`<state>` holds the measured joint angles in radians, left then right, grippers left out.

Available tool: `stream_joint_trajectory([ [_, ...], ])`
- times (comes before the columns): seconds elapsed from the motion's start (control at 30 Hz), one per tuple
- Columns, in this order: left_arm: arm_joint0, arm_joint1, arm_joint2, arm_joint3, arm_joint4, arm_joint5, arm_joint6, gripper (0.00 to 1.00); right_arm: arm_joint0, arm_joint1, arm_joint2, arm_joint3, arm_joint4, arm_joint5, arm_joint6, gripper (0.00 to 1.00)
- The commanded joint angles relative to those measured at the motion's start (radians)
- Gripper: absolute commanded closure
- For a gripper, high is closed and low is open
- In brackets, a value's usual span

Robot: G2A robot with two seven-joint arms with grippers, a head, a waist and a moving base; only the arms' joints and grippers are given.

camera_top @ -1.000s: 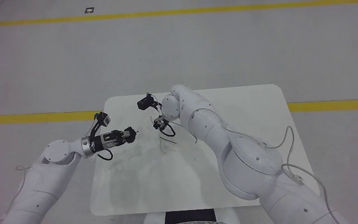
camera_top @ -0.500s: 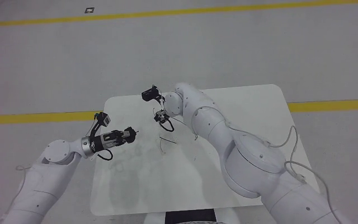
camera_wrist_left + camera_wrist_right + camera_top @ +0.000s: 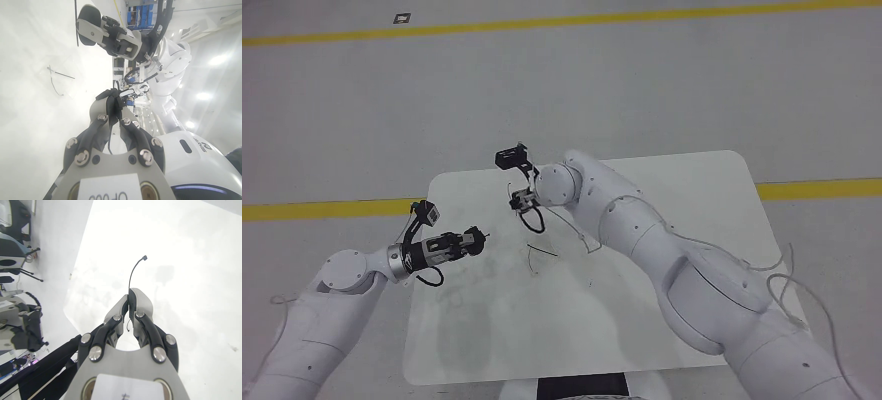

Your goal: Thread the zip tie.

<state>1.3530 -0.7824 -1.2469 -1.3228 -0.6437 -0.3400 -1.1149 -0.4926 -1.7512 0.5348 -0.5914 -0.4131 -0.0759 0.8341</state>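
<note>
Top view: above the white table (image 3: pixel 712 190), the left gripper (image 3: pixel 480 238) and right gripper (image 3: pixel 519 203) hang apart. Left wrist view: the left fingers (image 3: pixel 96 108) are pinched on a thin black strand (image 3: pixel 109 136); loose black ties (image 3: pixel 62 74) lie on the table beyond them. Right wrist view: the right fingers (image 3: pixel 140 298) clamp the thin black plastic zip tie (image 3: pixel 132 272), its head past the fingertips.

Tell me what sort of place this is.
Probably an industrial hall or robot lab: a grey floor with yellow lines, shelves of blue bins, and a white table standing in open space.
</note>
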Motion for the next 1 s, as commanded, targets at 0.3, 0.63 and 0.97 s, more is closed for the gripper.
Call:
stream_joint_trajectory([
  [0.3, 0.0, 0.0, 0.0, 0.0, 0.0, 0.0, 0.0, 1.0, -0.069, 0.066, 0.056, -0.16, -0.039, -0.001, 0.045, 1.0],
  [0.63, 0.0, 0.0, 0.0, 0.0, 0.0, 0.0, 0.0, 1.0, -0.13, 0.128, 0.175, -0.176, -0.02, -0.129, -0.001, 1.0],
  [0.97, 0.0, 0.0, 0.0, 0.0, 0.0, 0.0, 0.0, 1.0, -0.236, 0.211, 0.323, -0.338, -0.01, -0.211, 0.068, 1.0],
])
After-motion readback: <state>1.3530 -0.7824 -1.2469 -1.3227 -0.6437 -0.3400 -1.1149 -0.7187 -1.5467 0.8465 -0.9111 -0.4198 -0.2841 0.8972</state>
